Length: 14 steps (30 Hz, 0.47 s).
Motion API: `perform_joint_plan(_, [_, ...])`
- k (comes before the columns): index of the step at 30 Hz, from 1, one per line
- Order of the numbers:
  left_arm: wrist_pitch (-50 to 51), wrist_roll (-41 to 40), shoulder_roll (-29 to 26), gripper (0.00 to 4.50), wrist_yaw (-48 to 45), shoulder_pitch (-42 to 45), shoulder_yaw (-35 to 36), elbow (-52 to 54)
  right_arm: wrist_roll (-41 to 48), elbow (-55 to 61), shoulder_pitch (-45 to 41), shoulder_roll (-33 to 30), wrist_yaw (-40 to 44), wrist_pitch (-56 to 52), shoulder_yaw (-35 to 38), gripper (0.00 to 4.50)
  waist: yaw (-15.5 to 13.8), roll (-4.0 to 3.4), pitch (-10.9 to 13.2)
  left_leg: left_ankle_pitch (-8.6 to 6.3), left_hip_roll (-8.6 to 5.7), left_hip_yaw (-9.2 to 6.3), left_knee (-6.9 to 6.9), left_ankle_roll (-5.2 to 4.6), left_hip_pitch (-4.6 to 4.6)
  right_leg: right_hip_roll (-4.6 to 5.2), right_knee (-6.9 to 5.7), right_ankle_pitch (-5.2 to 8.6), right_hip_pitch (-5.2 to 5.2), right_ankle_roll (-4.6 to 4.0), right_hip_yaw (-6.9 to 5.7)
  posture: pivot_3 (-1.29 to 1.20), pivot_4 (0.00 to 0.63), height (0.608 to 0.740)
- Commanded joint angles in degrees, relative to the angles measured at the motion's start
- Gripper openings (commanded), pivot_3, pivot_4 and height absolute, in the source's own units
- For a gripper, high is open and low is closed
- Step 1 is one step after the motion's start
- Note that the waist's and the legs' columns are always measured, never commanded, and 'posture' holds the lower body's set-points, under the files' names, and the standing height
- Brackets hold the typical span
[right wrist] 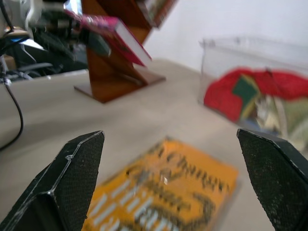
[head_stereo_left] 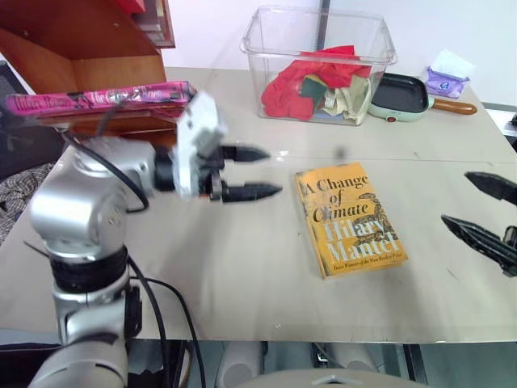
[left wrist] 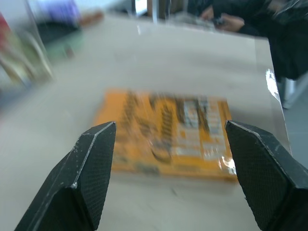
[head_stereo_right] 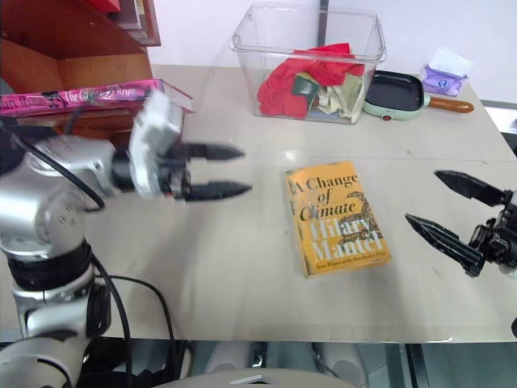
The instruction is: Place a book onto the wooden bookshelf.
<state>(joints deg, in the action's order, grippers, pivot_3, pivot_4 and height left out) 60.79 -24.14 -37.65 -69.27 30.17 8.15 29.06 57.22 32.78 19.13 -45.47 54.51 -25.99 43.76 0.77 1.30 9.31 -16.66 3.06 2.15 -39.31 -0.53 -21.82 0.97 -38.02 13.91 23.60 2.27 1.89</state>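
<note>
Left gripper [head_stereo_left: 257, 172], tapered black, gapes; glossy pink book [head_stereo_left: 97, 99] on wooden bookshelf [head_stereo_left: 89, 48].

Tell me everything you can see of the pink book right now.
The pink book is a bright magenta paperback, closed, lying flat on a ledge of the wooden bookshelf. Its spine, with dark lettering and small decorations, faces the head camera. In the right wrist view one corner juts out past the slanted boards, showing the pale page edges. Neither gripper touches it: the left gripper is open in front of the shelf, over the table.
</note>
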Motion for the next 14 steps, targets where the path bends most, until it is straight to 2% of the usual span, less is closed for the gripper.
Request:
perform_joint_plan(1, [-10.3, 1.4, -1.3, 3.69, 2.0, -7.0, -1.6, 0.8, -3.8, 1.0, 4.5, 0.7, 1.8, 1.5, 3.4, 4.50, -0.2, 0.02, 0.0, 0.00, -0.02, 0.03, 0.00, 0.00, -0.05, 0.01, 0.06, 0.00, 0.02, 0.01, -0.04, 0.00, 0.150, 0.714])
perform_joint_plan(3, [-13.6, 1.7, -0.4, 3.69, 4.7, -14.1, -0.1, 0.7, -7.7, -0.2, 8.4, 1.8, 2.2, 2.8, 4.7, 4.50, -0.3, 0.00, 0.0, -0.01, -0.04, 0.11, -0.01, -0.01, -0.02, 0.02, 0.07, 0.00, 0.01, 0.01, -0.01, 0.00, 0.150, 0.714])
perform_joint_plan(7, [-22.1, 2.8, -3.2, 3.69, 4.8, -28.6, 5.4, -1.0, -17.4, -4.6, 14.9, 3.1, 5.4, 8.8, 4.4, 4.50, -0.2, 0.10, -0.1, -0.03, -0.01, 0.27, 0.02, -0.05, 0.02, 0.02, 0.07, 0.05, 0.01, -0.06, 0.03, 0.00, 0.150, 0.714])
perform_joint_plan(14, [-26.1, 0.5, -6.2, 3.69, 5.6, -35.4, 9.7, -3.6, -20.8, -10.6, 13.7, 2.6, 8.0, 12.1, 2.1, 4.50, -0.3, 0.11, -0.3, -0.02, 0.09, 0.48, -0.01, -0.06, 0.19, 0.03, 0.04, 0.16, -0.02, -0.14, 0.18, 0.00, 0.150, 0.714])
